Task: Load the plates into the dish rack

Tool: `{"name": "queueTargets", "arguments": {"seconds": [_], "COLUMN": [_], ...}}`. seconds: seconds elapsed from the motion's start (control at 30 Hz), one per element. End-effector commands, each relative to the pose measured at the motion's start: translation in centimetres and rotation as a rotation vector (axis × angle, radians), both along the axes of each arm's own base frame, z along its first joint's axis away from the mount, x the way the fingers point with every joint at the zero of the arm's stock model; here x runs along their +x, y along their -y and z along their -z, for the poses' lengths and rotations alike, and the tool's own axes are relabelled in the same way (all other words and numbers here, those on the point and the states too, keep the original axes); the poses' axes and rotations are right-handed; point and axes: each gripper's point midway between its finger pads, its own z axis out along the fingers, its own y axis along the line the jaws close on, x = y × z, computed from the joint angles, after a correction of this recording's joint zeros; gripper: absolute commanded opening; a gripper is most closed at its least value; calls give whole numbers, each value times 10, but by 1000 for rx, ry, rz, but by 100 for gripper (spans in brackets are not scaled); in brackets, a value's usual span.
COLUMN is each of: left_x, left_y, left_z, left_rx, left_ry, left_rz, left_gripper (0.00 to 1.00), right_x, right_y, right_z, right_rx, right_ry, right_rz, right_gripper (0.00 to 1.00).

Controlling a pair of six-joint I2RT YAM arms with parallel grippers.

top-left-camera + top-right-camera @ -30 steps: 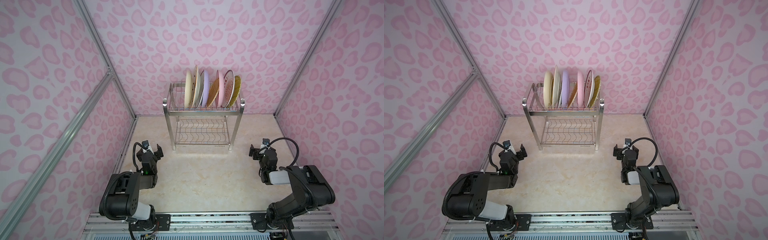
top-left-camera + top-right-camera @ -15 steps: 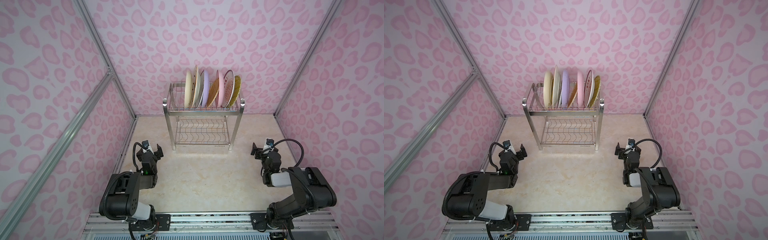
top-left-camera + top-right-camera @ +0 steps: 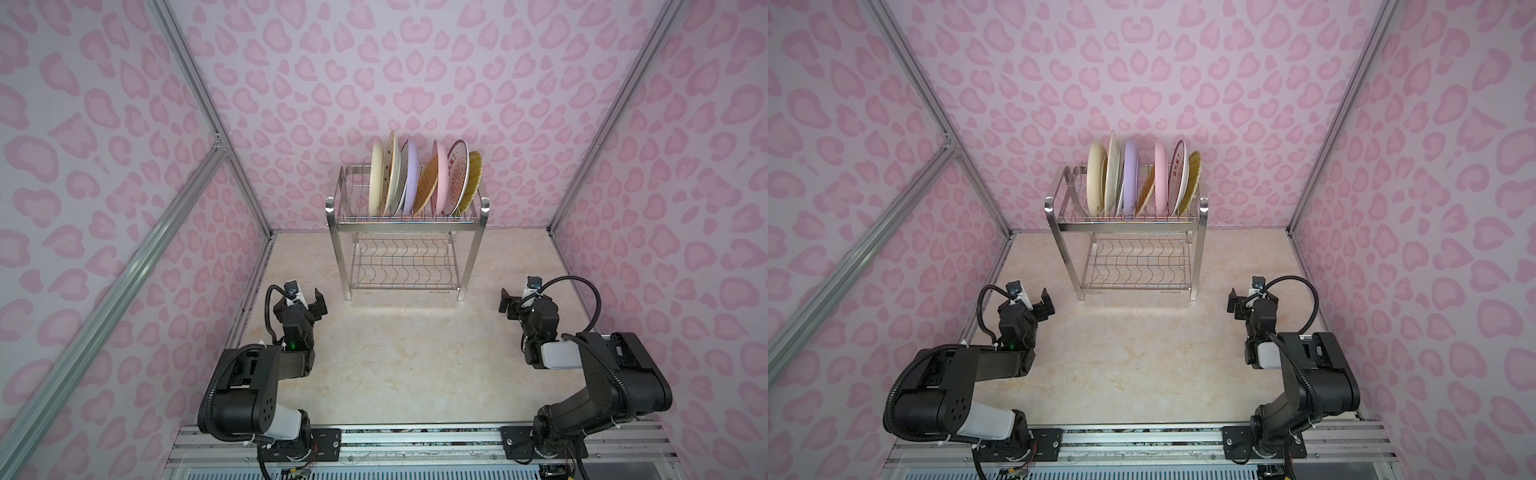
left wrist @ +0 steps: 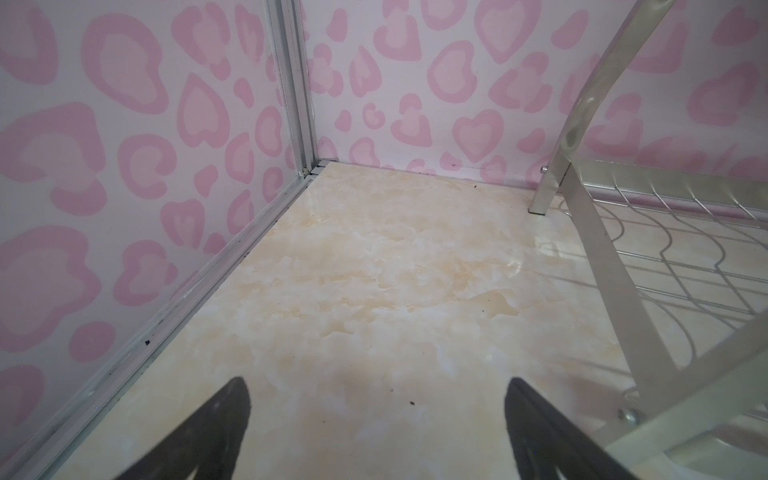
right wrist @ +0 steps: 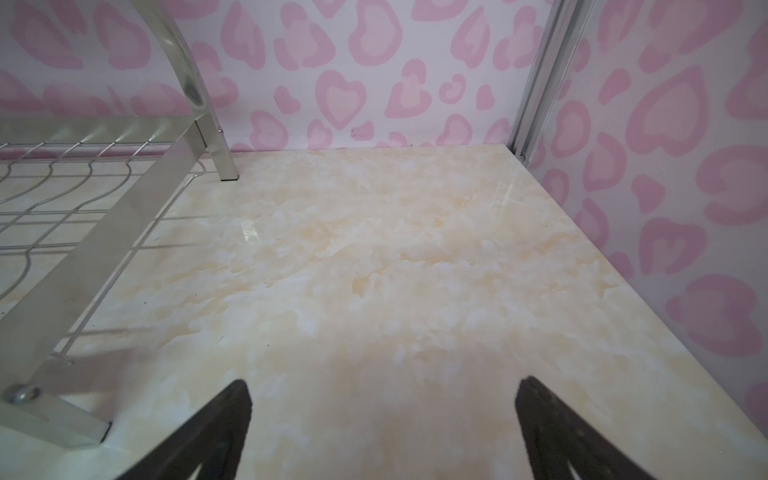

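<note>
Pink heart-print walls [image 3: 415,62], cream marbled tabletop [image 3: 407,357], dish rack [image 3: 407,226] at back

1. Walls [image 3: 374,62]: pale lilac-pink, covered in darker pink heart-shaped leopard blotches.
2. Table [image 3: 407,365]: cream marble look with soft beige patches.
3. Dish rack [image 3: 405,227]: shiny silver metal.
4. Plates in the rack, from the left in both top views:
   - cream plate [image 3: 376,178], plain
   - star plate [image 3: 392,166], off-white with small dark marks
   - lilac plate [image 3: 410,174]
   - woven plate [image 3: 428,185], orange
   - pink plate [image 3: 440,174]
   - radial plate [image 3: 457,183], white with a red rim line and orange rays
   - striped plate [image 3: 473,178], yellow
5. Robot arms [image 3: 245,386]: black, each with a white section.
6. Frame bars [image 3: 199,95]: silver.
</note>
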Motion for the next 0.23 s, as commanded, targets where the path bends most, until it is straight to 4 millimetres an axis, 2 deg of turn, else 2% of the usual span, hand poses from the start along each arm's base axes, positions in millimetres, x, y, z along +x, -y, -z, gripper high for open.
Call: {"name": "queueTargets", "arguments": {"seconds": [0.0,0.2], "left_x": [5,3], "left_y": [1,1], "left_z": [-3,-4], "left_rx": [3,2], "left_ry": [3,9], "left_rz": [6,11], "left_gripper": [97,97], "right_x": [1,1], "right_y": [-1,0], "right_z": [-4,-4], "right_rx": [-6,-8], "right_ry": [27,26], "right_rz": [-3,-3], "right_gripper": [100,100]}}
